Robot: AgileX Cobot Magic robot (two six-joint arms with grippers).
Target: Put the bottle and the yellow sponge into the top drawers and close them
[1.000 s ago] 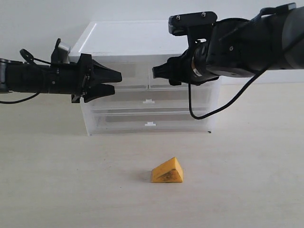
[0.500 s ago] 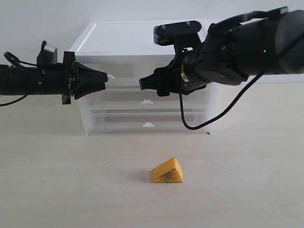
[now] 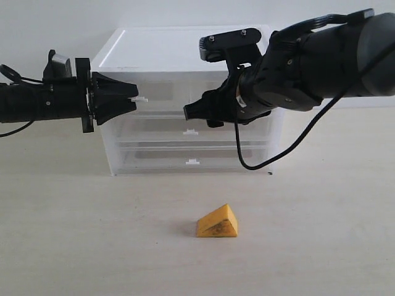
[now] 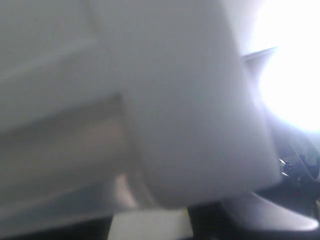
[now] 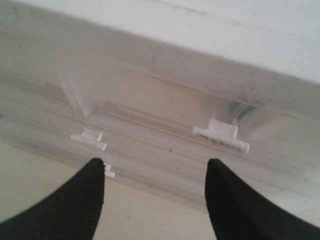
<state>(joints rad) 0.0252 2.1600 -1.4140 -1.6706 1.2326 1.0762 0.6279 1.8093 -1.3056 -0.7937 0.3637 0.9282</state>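
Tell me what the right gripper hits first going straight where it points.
Likely the front of the drawer chest, near a small white handle; the right gripper faces it, though depth is unclear.

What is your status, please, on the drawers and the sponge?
Left hand at top-left drawer's handle, grip unclear. Right hand open, empty. Yellow sponge on table, untouched. Bottle unseen.

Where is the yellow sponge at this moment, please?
In the exterior view the yellow sponge lies on the table, in front of the drawer chest, slightly right of centre and apart from it.
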